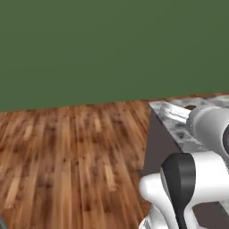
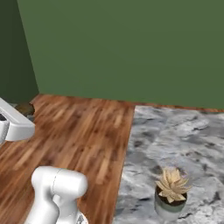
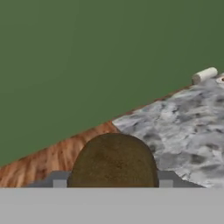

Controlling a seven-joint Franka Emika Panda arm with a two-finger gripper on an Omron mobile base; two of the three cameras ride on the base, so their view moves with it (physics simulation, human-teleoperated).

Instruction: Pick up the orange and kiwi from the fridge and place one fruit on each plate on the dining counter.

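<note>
1. My claw (image 3: 113, 183) is pinching the brown, fuzzy, oval kiwi (image 3: 113, 162); in the hand view the fruit sits snug between the two finger tips and hides only the lower middle of the view.
2. Just beyond it I see the near edge of the grey-and-white marbled stone surface (image 3: 183, 127), with wood plank floor (image 3: 48, 157) below and a plain dark green wall (image 3: 87, 52) behind.
3. Far along that surface lies a small pale cylinder (image 3: 204, 75); I cannot tell what it is.
4. From the right base view, a small potted succulent (image 2: 172, 192) stands on the marble top (image 2: 175, 135).
5. Risks, as I judge them: the kiwi's rounded skin could slip and drop to the floor, and no plate is in sight, so releasing early would leave the fruit on bare stone.
</note>
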